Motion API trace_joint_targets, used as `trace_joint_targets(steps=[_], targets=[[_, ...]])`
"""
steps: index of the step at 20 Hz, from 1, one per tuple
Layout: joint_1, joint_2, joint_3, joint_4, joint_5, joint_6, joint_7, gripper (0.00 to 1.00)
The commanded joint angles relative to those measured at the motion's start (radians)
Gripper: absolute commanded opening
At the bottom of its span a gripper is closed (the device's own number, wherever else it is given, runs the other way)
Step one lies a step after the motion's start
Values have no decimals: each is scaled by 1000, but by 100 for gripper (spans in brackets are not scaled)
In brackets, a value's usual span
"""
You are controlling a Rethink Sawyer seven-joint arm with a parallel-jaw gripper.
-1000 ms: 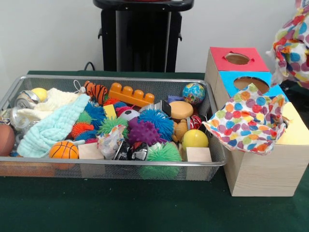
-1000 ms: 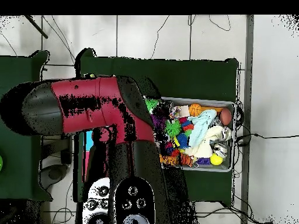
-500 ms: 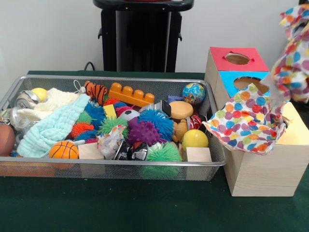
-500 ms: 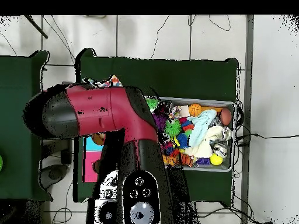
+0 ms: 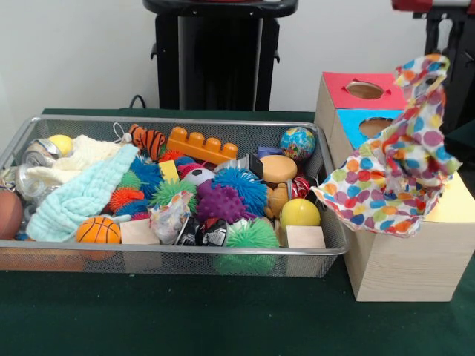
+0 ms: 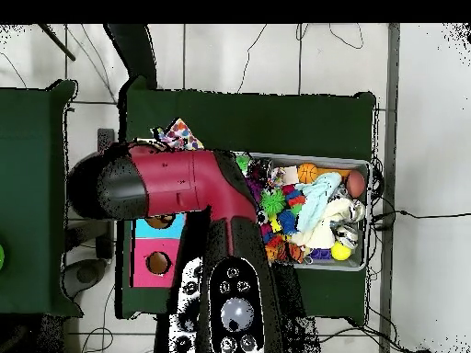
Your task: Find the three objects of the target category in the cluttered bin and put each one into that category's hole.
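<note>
A polka-dot cloth [image 5: 415, 141] rises in a peak over the wooden sorting box [image 5: 401, 259], above its yellow section [image 5: 456, 200]. Its lower part, or a second cloth of the same print [image 5: 364, 193], drapes over the box's front corner toward the bin. The arm's black end [image 5: 453, 67] with a red part [image 5: 430, 4] stands right behind the peak; the gripper's black fingers show just above it. In the overhead view the red arm [image 6: 175, 184] covers most of the box, and a corner of the cloth [image 6: 179, 135] shows beyond it. The red hole [image 5: 364, 90] and blue hole [image 5: 377, 126] are uncovered.
The wire mesh bin [image 5: 171, 256] left of the box is heaped with spiky balls, a yellow ball [image 5: 300, 213], a small basketball [image 5: 98, 230], wooden blocks, an orange brick [image 5: 202, 146], a globe ball [image 5: 298, 143] and a mint towel [image 5: 85, 194].
The hanging polka-dot cloth has come in from the right edge and down over the box. The arm's black end has entered at the top right. The bin's contents have not moved.
</note>
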Motion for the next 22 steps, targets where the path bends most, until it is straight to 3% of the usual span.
trace_joint_targets(steps=[1, 7, 16, 22], targets=[[-47, 52, 36, 148, -9, -39, 60, 0], [-57, 71, 48, 187, -11, -62, 58, 0], [-58, 140, 67, 255, -8, -177, 98, 0], [-47, 153, 66, 239, 4, -191, 103, 0]])
